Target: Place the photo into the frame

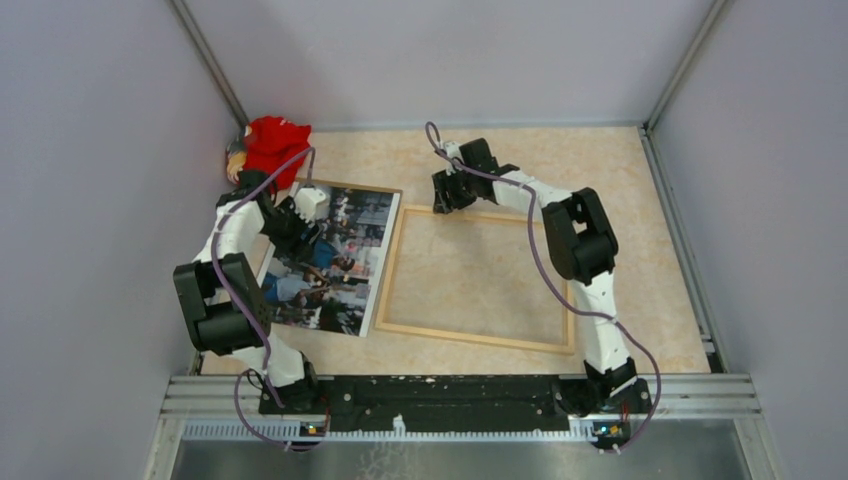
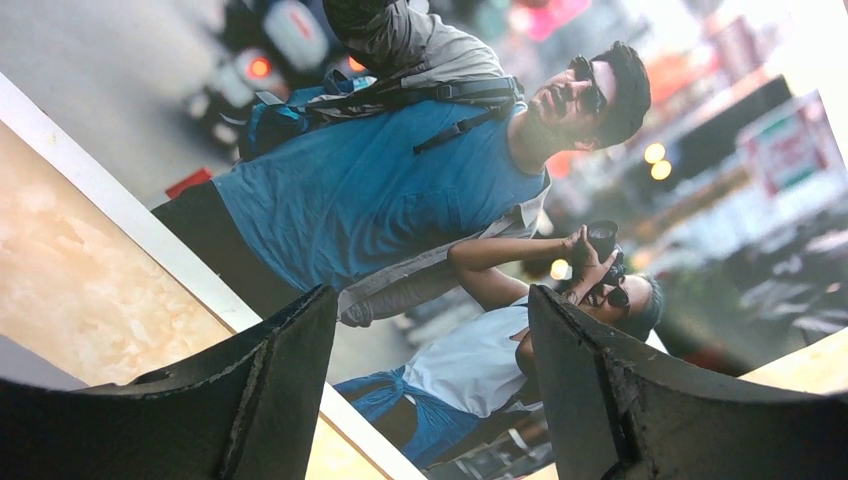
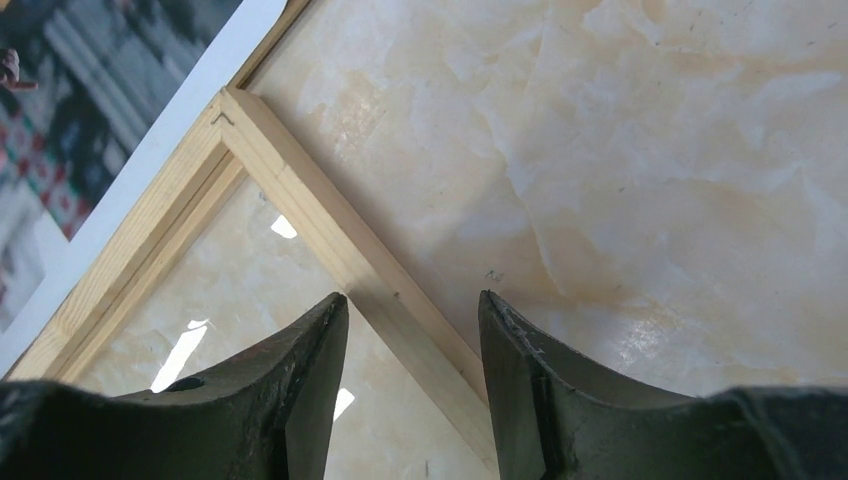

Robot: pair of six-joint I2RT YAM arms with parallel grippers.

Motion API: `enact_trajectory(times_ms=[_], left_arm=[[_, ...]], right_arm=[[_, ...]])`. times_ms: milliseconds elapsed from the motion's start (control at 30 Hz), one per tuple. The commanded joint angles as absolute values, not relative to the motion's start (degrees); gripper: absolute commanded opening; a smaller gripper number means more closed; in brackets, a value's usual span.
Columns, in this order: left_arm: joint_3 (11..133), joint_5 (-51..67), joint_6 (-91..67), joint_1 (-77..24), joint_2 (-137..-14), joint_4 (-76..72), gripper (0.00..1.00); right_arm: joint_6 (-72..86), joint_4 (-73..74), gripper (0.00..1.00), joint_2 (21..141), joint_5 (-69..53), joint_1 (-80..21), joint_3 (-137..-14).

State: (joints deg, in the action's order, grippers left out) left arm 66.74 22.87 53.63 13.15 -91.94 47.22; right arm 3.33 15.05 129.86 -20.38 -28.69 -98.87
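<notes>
The photo [image 1: 335,262], a glossy street scene with a white border, lies face up at the left of the table. My left gripper [image 1: 303,215] hovers over its upper left part. In the left wrist view the photo [image 2: 380,190] fills the picture, and the left gripper [image 2: 430,300] is open with nothing between its fingers. The frame [image 1: 390,275], thin light wood around a clear pane, lies just right of the photo. My right gripper [image 1: 452,192] is at its far rail near the far-left corner. It [image 3: 412,297] is open and straddles the frame's rail [image 3: 300,195] without gripping it.
A brown backing board [image 1: 352,186] shows as a thin edge under the photo's far side. A red cloth object [image 1: 276,141] sits in the back left corner. Grey walls close in the marbled tabletop [image 1: 560,160] on three sides.
</notes>
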Motion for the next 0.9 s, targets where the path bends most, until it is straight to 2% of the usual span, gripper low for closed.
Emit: enact_trajectory(times_ms=[0, 267, 667, 867], left_arm=[[69.1, 22.7, 52.8, 13.3, -91.6, 47.9, 0.77], [68.0, 21.8, 52.7, 13.3, -91.9, 47.0, 0.77], [66.8, 21.4, 52.7, 13.4, -91.5, 46.1, 0.77], [66.0, 22.0, 52.7, 13.4, -91.3, 46.2, 0.77]], right_arm=[[0.3, 15.2, 0.52, 125.0, -21.8, -28.5, -97.8], [-2.4, 15.9, 0.47, 124.3, -20.4, -28.3, -96.5], [2.5, 12.0, 0.15, 122.9, -14.8, -26.1, -93.3], [3.4, 7.4, 0.14, 117.5, -9.5, -22.6, -86.5]])
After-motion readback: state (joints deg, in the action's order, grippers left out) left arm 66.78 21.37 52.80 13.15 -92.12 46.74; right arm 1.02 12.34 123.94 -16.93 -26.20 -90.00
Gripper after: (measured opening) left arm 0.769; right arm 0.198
